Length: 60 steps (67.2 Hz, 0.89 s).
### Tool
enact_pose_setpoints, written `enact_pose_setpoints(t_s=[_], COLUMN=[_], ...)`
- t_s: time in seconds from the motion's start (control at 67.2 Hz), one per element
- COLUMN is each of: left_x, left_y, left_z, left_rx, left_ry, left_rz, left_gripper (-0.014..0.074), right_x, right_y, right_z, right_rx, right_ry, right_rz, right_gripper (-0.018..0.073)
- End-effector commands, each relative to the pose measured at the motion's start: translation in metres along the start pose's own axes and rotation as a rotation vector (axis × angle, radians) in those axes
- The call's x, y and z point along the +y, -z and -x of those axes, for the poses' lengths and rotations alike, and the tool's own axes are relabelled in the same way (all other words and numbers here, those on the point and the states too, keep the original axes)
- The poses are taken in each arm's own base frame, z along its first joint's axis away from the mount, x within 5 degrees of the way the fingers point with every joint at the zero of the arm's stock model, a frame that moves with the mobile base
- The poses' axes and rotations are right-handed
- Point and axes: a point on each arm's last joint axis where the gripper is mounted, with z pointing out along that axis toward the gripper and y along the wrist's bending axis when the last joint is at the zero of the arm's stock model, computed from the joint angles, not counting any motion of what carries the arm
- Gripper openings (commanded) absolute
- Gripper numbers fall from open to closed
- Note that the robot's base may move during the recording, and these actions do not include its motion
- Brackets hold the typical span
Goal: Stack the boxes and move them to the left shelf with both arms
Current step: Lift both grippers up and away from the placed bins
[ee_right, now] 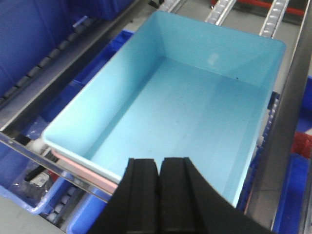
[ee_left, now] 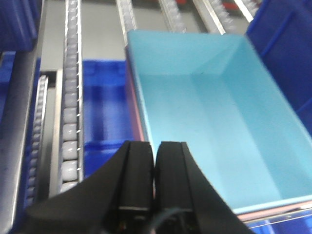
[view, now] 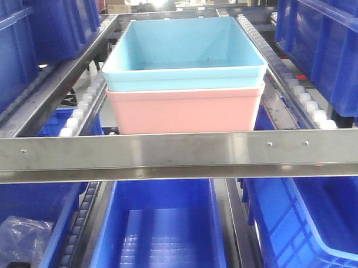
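Blue tub (view: 185, 48) nests in pink tub (view: 184, 110); left gripper (ee_left: 155, 168) and right gripper (ee_right: 159, 183) pressed together, empty.

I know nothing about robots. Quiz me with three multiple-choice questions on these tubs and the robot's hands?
1. Where is the light blue tub?
A) nested in the pink tub
B) beneath it
C) beside it

2. How many pale tubs sit on the roller shelf?
A) one
B) two
C) three

3. The left hand and right hand are:
A) both shut, empty
B) both wide open
C) gripping a tub

Answers: 1 A, blue rim sits atop pink. 2 B, one blue, one pink. 3 A, the fingers meet with nothing between.
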Motion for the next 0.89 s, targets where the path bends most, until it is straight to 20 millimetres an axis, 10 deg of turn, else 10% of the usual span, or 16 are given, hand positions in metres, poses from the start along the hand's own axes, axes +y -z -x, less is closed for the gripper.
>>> enact_pose_setpoints(t_s=[0.0,0.536,0.878], left_x=[-0.008,0.003,0.008], left_y=[0.027,0.141,0.192], left_z=[0.018,-0.049,-0.046], left_rx=[-0.179,-0.316,-0.441], left_ry=[-0.008,-0.040,-0.048], left_rz=[-0.095,-0.151,-0.128], left_gripper=[-0.0001,-0.0001,-0.0001], right_x=[0.005,-0.001,-0.003], right_y=[0.028,0.152,0.190], right_z=[0.019,-0.023,-0.034], right_rx=[-0.174,-0.355,-0.453], right_ry=[0.037,0.050,0.050], right_rz=[0.060,0.054,0.045], right_gripper=[0.0048,0.0048,0.0048])
